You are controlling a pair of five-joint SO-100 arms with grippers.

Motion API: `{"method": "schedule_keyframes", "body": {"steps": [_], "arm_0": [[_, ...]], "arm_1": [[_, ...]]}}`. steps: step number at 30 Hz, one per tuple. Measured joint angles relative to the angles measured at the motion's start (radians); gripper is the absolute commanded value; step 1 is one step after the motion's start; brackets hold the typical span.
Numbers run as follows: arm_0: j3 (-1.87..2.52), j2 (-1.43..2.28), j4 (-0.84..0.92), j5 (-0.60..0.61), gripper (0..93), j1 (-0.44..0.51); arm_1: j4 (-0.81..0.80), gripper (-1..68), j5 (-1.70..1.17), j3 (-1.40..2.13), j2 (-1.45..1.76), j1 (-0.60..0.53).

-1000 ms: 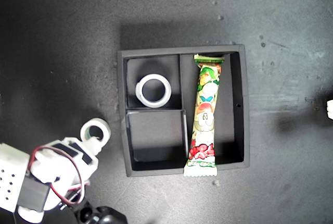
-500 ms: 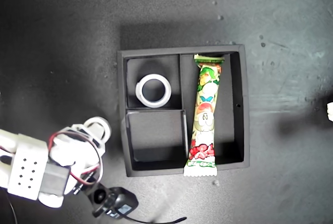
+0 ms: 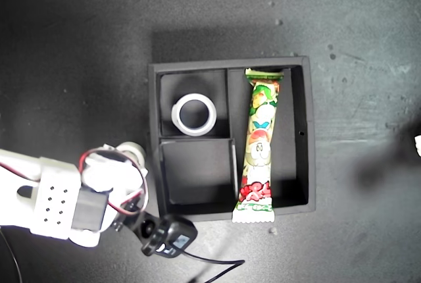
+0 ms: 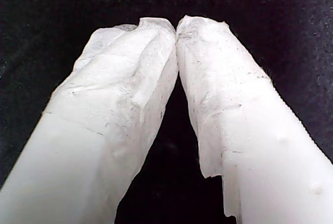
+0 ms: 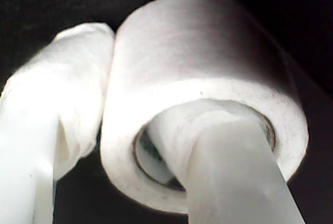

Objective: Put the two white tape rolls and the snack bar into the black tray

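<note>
White tape roll (image 5: pixel 203 88) pinched by my second gripper (image 5: pixel 151 104) (one jaw through its hole).

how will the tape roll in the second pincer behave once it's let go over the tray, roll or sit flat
The tape roll is a squat ring, so dropped on its flat face it will likely sit still; on its curved rim it could roll. One finger runs through its hole, so it may snag on release. It looks light and stiff. The black tray compartment walls should contain it.

White plastic arm (image 3: pixel 56 197) with dotted holes, red cable loop, black camera module, white wrapped fingers (image 4: pixel 130 104)
</note>
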Motion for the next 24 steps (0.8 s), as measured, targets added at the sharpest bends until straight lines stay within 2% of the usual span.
{"method": "schedule_keyframes", "body": {"steps": [7,11,16,20,24], "arm_0": [[-0.173,0.104,0.262,0.025,0.0,0.064],[-0.353,0.133,0.377,0.095,0.1,0.064],[-0.557,0.124,0.405,0.218,0.1,0.052],[-0.775,-0.011,0.462,0.291,0.1,0.018],[-1.178,-0.308,0.615,0.339,0.1,-0.006]], "arm_1": [[0.002,0.0,0.015,0.000,0.000,0.006],[0.002,0.0,0.015,0.000,0.000,0.008],[0.002,0.0,0.002,0.000,0.043,-0.003],[0.002,0.0,-0.002,0.000,0.044,0.003],[0.002,0.0,-0.002,0.000,0.044,0.011]]}}
